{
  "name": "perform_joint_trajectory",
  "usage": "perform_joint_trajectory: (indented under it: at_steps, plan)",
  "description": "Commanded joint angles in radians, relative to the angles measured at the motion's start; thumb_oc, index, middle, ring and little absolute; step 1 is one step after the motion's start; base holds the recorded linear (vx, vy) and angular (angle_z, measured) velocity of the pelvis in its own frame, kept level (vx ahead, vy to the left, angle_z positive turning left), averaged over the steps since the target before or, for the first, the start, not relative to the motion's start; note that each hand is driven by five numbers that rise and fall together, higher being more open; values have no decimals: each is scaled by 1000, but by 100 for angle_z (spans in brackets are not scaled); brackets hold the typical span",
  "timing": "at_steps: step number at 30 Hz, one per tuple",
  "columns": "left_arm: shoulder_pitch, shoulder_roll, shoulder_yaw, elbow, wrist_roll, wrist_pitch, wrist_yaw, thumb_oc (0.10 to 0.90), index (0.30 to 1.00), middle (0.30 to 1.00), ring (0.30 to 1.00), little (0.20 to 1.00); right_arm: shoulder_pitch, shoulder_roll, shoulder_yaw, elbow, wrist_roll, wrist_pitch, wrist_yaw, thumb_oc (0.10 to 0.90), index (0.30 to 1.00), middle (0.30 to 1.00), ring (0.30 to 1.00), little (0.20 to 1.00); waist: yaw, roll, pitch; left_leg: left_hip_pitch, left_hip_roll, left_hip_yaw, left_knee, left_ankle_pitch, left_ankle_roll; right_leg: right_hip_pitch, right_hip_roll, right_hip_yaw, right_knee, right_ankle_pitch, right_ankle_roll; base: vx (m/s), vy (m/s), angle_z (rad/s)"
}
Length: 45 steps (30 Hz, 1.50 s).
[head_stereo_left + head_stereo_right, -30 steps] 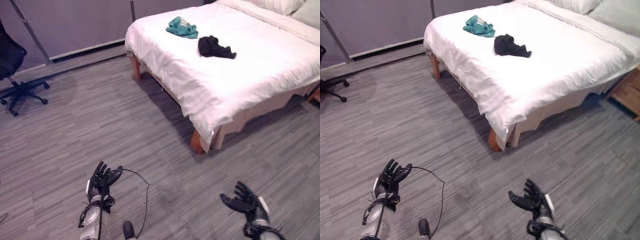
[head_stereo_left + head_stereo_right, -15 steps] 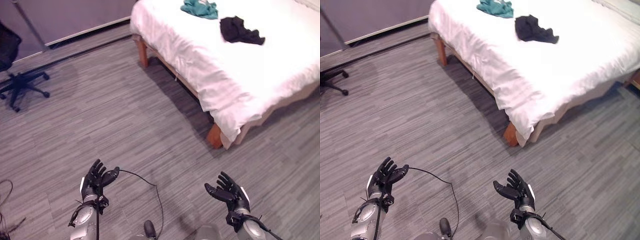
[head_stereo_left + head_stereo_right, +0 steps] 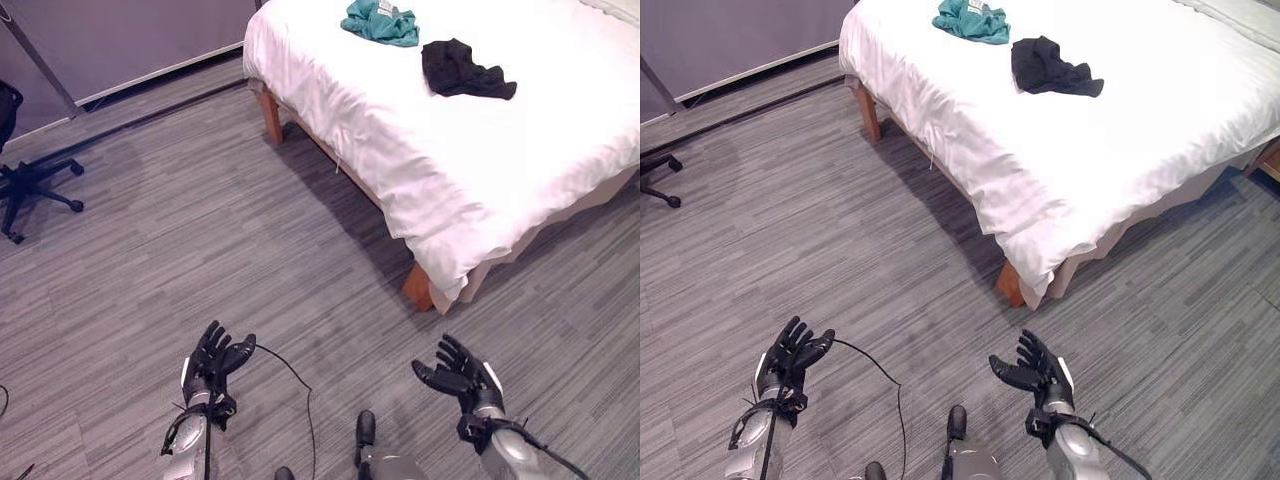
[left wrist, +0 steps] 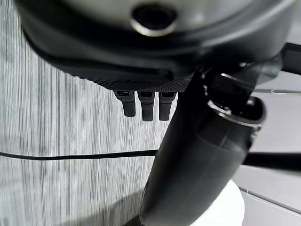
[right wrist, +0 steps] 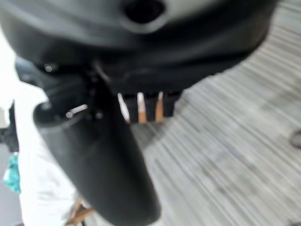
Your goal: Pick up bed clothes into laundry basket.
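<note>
Teal garment (image 3: 380, 22) and black garment (image 3: 460, 70) lie far on the white bed (image 3: 520, 170); left hand (image 3: 213, 362) and right hand (image 3: 458, 369) hover open, empty, over grey floor; no laundry basket visible, so misplacing clothes is likely.

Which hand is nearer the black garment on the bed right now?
Right. The right hand is over the floor near the bed's corner, below the black garment; the left hand is farther left, both open and empty.

Bed (image 3: 520, 150): cut off at 12 and 3 o'clock edges, far side unseen. Office chair (image 3: 25, 175): cropped at 9 o'clock, seat out of frame. Teal garment (image 3: 380, 22): top clipped at 12 o'clock; kind of clothing unclear. Black garment (image 3: 462, 72): crumpled, type indeterminate.
</note>
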Motion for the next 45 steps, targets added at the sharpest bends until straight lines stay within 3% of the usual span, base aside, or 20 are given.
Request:
perform_joint_trajectory:
  at_steps: [1,10,15,31,32,33,35,37,45]
  plan:
    - [-16,62,38,-67,-5,-78,-23,800,900,900,900,900,12,-13,-16,-46,-13,-69,-1,800,900,900,900,900,2,-35,-72,-76,-73,-55,-37,89,-27,109,-69,7,26,-56,135,48,-47,11]
    - [-34,68,30,-57,6,-73,-14,800,900,900,900,900,18,-12,-6,-65,-10,-69,0,800,900,900,900,900,-13,-26,-63,-69,-67,-66,-37,88,-32,100,-61,15,74,-89,118,11,-35,11]
    - [-62,80,33,-47,-1,-84,-5,800,900,900,900,900,14,-18,-3,-46,-7,-70,0,800,900,900,900,900,-4,-37,-32,-89,-59,-63,52,89,-48,85,-62,35,112,-98,106,-11,-67,-6]
    - [-31,47,-7,-63,6,-66,-26,800,900,900,900,900,20,-17,-6,-62,-6,-88,4,800,900,900,900,900,-24,-21,-78,-31,-61,-55,-37,88,-44,150,-41,20,31,-91,111,23,-22,-7]
    - [37,87,28,-125,4,-42,2,800,900,900,900,900,22,-25,-34,-63,50,-90,-1,800,900,900,900,900,50,-88,-29,-167,19,-108,250,65,-70,155,-103,-52,76,-128,103,-42,33,3]
    - [37,87,28,-125,5,-42,2,800,900,900,900,900,22,-25,-34,-64,50,-90,-1,800,900,900,900,900,50,-89,-29,-166,18,-107,244,70,-70,154,-104,-51,75,-126,103,-75,87,2]
    - [14,77,-3,-97,20,-37,4,800,900,900,900,900,30,-7,-40,-66,74,-98,-13,800,900,900,900,900,20,-60,-64,-108,-5,-100,73,65,-57,134,-84,-50,72,-120,112,-72,109,13]
    - [-17,90,-18,-87,55,-39,30,800,900,900,900,900,26,9,-47,-55,90,-106,-34,800,900,900,900,900,-2,-52,-91,-75,-15,-105,-23,92,-59,134,-84,-52,63,-106,116,-89,66,23]
    - [-38,76,-29,-98,37,-44,29,800,900,900,900,900,-3,33,-10,-47,107,-102,-27,800,900,900,900,900,-2,-42,-119,-39,-18,-97,-35,91,-51,160,-82,-48,50,-99,117,-56,15,9]
